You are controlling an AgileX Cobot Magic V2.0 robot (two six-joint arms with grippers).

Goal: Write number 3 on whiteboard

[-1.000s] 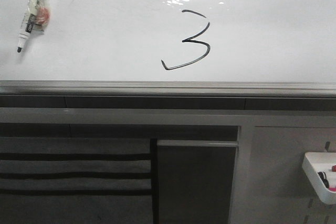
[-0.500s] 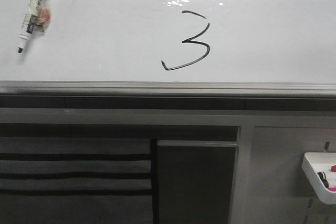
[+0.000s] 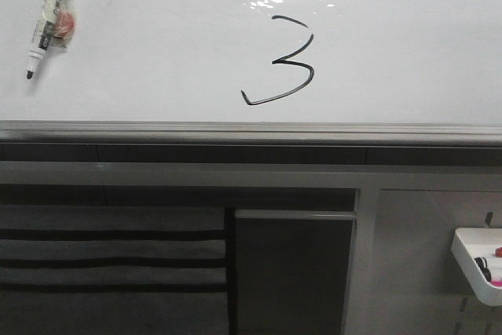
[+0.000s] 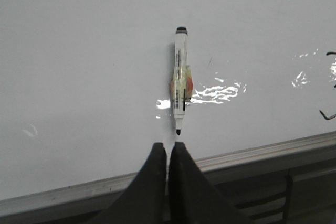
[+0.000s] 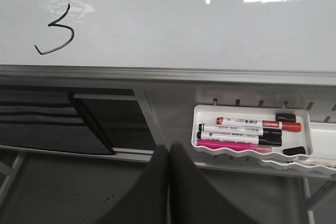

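Observation:
A black hand-drawn number 3 (image 3: 284, 62) with a long hooked tail stands on the glossy whiteboard (image 3: 157, 52); it also shows in the right wrist view (image 5: 55, 22). An uncapped marker (image 3: 49, 21) sticks to the board at the far left, tip down, with a small reddish thing in clear wrap behind it. In the left wrist view the marker (image 4: 180, 80) hangs just beyond my left gripper (image 4: 168, 147), which is shut and empty, apart from it. My right gripper (image 5: 168, 150) is shut and empty, low in front of the cabinet. Neither gripper shows in the front view.
A grey metal rail (image 3: 251, 131) runs along the whiteboard's lower edge. A small white tray (image 5: 247, 132) with several markers hangs on the pegboard below right, also in the front view (image 3: 478, 260). Dark drawers (image 3: 110, 256) lie below left.
A dark gripper part at the top left corner near the marker has left the front view. The marker stays on the board, unmoved.

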